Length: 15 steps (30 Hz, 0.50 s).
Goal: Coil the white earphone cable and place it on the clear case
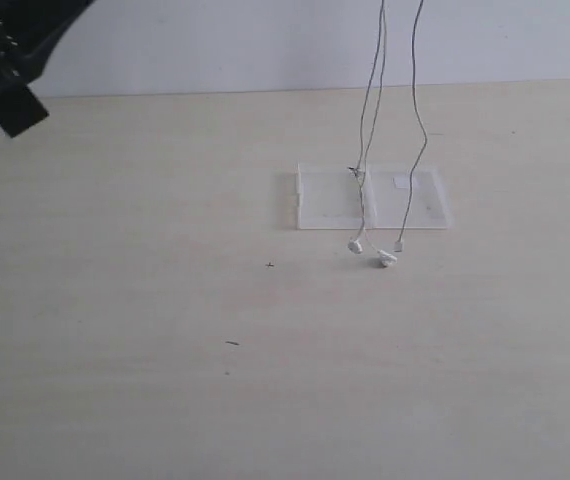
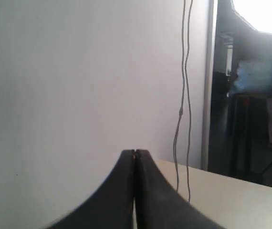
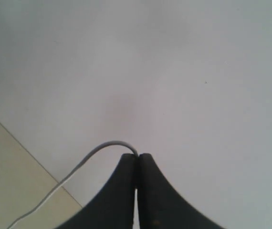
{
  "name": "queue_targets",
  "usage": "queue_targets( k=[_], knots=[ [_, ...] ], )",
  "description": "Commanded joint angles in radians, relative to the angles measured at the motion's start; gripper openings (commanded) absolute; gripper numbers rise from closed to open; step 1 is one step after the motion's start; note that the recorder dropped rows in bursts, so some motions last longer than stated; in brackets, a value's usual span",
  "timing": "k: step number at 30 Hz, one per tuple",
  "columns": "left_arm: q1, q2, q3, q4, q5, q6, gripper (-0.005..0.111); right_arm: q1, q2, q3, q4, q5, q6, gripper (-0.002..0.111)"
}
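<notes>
Coiling is not yet begun — the right end effector [image 3: 136, 155] is pinched shut on the white earphone cable [image 3: 112, 142], which hangs loose below it, earbuds [image 1: 356, 244] at the bench [image 1: 165, 350] just beside the clear case [image 1: 325, 200] — and the left end effector [image 2: 135, 152] is closed on nothing.

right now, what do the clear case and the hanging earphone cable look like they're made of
The clear case: probably hard transparent plastic; the table shows through it. The white earphone cable: likely rubber-coated wire, matte white, hanging in soft bends.
</notes>
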Motion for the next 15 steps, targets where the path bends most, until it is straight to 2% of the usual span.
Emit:
queue_targets(
  k=[1, 5, 7, 12, 15],
  knots=[
    [-0.003, 0.142, -0.086, 0.083, -0.067, -0.009, 0.0, -0.002, -0.008, -0.01, 0.012, -0.031, -0.005, 0.0],
    [-0.016, 0.229, -0.147, 0.099, -0.121, -0.009, 0.012, -0.002, -0.008, -0.01, 0.036, -0.052, -0.005, 0.0],
    [-0.036, 0.254, -0.178, 0.101, -0.123, -0.007, 0.023, -0.002, -0.008, -0.01, 0.043, -0.055, -0.005, 0.0],
    [-0.104, 0.301, -0.256, 0.105, -0.099, -0.002, 0.062, -0.002, -0.008, -0.01, 0.045, -0.043, -0.005, 0.0],
    [-0.145, 0.332, -0.296, 0.109, -0.047, 0.001, 0.075, -0.002, -0.008, -0.01, 0.064, -0.019, -0.003, 0.0]
  ],
)
